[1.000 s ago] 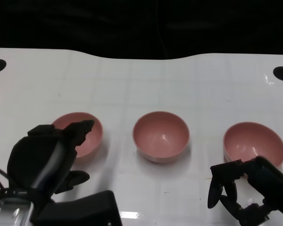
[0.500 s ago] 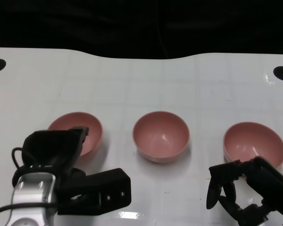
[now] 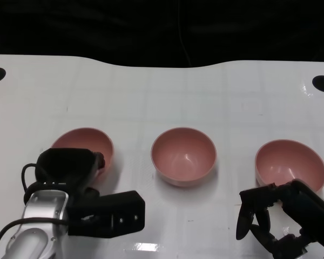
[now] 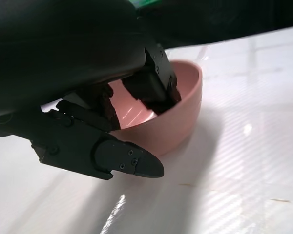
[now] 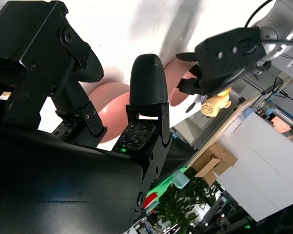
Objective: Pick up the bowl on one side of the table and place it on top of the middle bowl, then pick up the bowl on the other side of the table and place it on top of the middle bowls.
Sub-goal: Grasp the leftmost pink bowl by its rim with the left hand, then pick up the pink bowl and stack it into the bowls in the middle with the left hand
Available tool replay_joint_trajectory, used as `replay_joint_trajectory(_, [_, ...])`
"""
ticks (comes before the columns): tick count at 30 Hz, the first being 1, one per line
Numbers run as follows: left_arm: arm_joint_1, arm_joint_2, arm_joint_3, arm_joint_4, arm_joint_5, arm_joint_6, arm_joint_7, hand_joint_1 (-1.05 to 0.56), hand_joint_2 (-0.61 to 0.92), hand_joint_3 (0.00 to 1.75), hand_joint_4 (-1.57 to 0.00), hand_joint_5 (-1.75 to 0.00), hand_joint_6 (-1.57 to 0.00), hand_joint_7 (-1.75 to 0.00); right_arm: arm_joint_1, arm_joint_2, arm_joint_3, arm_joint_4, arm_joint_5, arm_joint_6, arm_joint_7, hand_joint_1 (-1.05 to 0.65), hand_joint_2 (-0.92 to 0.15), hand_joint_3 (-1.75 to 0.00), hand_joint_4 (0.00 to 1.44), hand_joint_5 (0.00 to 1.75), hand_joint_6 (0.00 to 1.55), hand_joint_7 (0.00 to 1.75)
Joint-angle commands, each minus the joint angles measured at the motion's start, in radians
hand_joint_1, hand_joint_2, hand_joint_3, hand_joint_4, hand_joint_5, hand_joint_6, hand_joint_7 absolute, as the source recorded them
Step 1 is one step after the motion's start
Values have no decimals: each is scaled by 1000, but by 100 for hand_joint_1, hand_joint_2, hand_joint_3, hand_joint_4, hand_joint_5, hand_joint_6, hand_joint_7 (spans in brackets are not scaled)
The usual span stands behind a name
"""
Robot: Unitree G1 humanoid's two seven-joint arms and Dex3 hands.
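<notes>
At lower left the left hand (image 3: 70, 170) hooks its fingers over the rim of the left bowl (image 3: 86, 143), gripping it for lifting onto the middle bowl (image 3: 183, 155), while the right hand (image 3: 275, 218) waits, fingers apart, below the right bowl (image 3: 290, 162)

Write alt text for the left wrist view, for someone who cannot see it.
The robot's black left hand grasps a pink bowl on a white table: some fingers reach inside over the rim, and another lies outside along the wall.
</notes>
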Motion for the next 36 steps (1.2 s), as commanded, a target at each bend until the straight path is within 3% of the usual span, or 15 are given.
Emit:
replay_joint_trajectory(1, [-15, 42, 8, 35, -54, -83, 105, -25, 90, 3, -84, -166, -116, -45, 3, -12, -8, 4, 4, -9, -4, 21, -16, -151, 95, 171, 96, 115])
replay_joint_trajectory(2, [-17, 47, 7, 39, -66, -103, 125, -23, 91, 3, -85, -171, -93, -103, 2, -12, -7, 5, 5, -9, -3, 21, -16, -152, 95, 171, 96, 115])
replay_joint_trajectory(3, [-19, 52, 5, 43, -74, -113, 136, -21, 92, 5, -85, -173, -81, -130, 2, -12, -7, 5, 6, -9, -3, 21, -16, -152, 95, 171, 96, 115])
replay_joint_trajectory(4, [-21, 55, 3, 46, -80, -120, 145, -20, 92, 6, -85, -174, -73, -148, 2, -11, -7, 6, 6, -9, -3, 21, -16, -152, 95, 171, 96, 115])
replay_joint_trajectory(7, [-25, 68, -4, 43, -72, -152, 214, -20, 92, 13, -83, -175, -64, -171, 4, -11, -8, -1, 6, -4, -3, 21, -16, -152, 95, 171, 96, 115])
replay_joint_trajectory(11, [-20, 87, -5, 4, -65, -188, 272, -20, 92, 27, -81, -175, -62, -174, 5, -12, -8, -3, 0, -3, -5, 21, -16, -152, 95, 172, 96, 115])
replay_joint_trajectory(13, [-16, 92, 2, -36, -71, -205, 285, -20, 85, 42, -82, -175, -69, -157, 4, -11, -7, 0, 1, -5, -4, 22, -16, -152, 95, 172, 96, 115])
replay_joint_trajectory(15, [-12, 97, 6, -76, -73, -207, 280, -20, 70, 66, -82, -175, -80, -126, 4, -10, -6, 2, 2, -6, -4, 22, -16, -151, 95, 172, 96, 115])
replay_joint_trajectory(20, [-9, 108, 6, -147, -68, -221, 280, -22, 67, 66, -82, -175, -93, -98, 4, -9, -6, -2, -1, -5, -6, 22, -16, -151, 95, 171, 96, 115])
replay_joint_trajectory(21, [-9, 108, 6, -160, -74, -235, 285, -22, 66, 65, -82, -175, -94, -99, 4, -9, -6, -2, 0, -4, -6, 22, -16, -151, 95, 171, 96, 115])
replay_joint_trajectory(25, [-15, 109, 7, -191, -87, -288, 293, -19, 62, 67, -85, -175, -69, -163, 2, -9, -5, 2, 0, -6, -5, 23, -16, -151, 95, 172, 96, 114])
replay_joint_trajectory(27, [-22, 107, 4, -213, -91, -302, 273, -21, 63, 64, -83, -175, -65, -172, 3, -10, -5, -4, 0, 2, -4, 23, -17, -151, 95, 172, 96, 114])
replay_joint_trajectory(29, [-40, 110, -1, -228, -123, -344, 235, -22, 63, 58, -83, -175, -66, -169, 3, -8, -4, -5, 4, 6, -2, 24, -17, -151, 95, 172, 96, 114])
replay_joint_trajectory(31, [-57, 112, -4, -228, -158, -387, 200, -22, 66, 56, -83, -175, -76, -144, 2, -7, -4, -2, 5, 3, -3, 24, -17, -152, 95, 172, 96, 114])
replay_joint_trajectory(36, [-110, 103, -29, -194, -180, -445, 129, -24, 63, 79, -85, -175, -80, -149, 0, -7, -5, 4, -5, -8, -10, 24, -16, -152, 95, 172, 96, 114])
